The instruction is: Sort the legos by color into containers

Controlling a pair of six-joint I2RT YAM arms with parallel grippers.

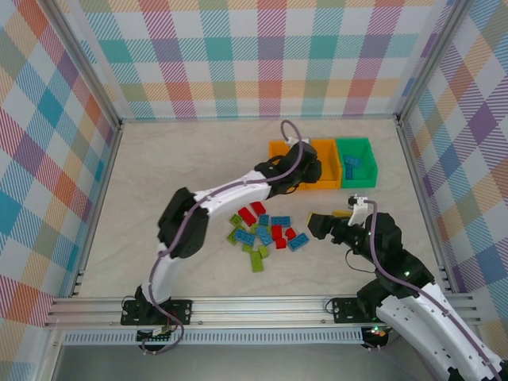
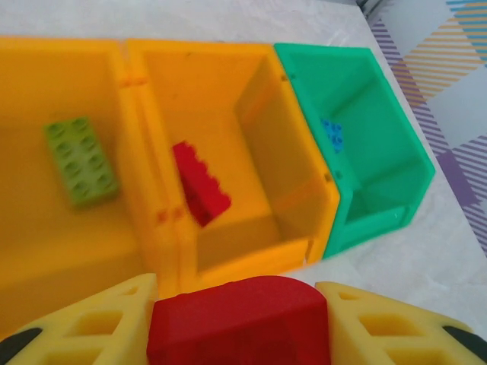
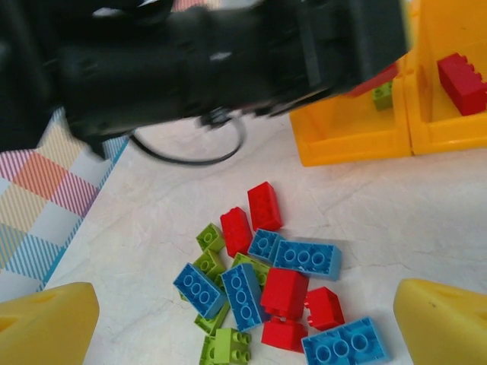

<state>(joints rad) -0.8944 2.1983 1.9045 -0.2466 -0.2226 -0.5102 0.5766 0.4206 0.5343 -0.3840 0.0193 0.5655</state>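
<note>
Held: red lego [image 2: 236,331] clamped in left gripper [image 2: 237,308], just short of middle orange bin [image 2: 300,201]. Light, rigid, slick; probably best pinched across flat sides. Empty right gripper [image 3: 243,319] gapes beside lego pile [image 3: 266,285], nearer than bin.

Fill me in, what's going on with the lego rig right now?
The left gripper is shut on a red lego, holding it at the near edge of the two orange bins. The left orange bin holds a lime green brick, the middle orange bin a second red brick, the green bin two blue bricks. The right gripper is open beside the loose pile, so most bricks are not yet sorted.
</note>
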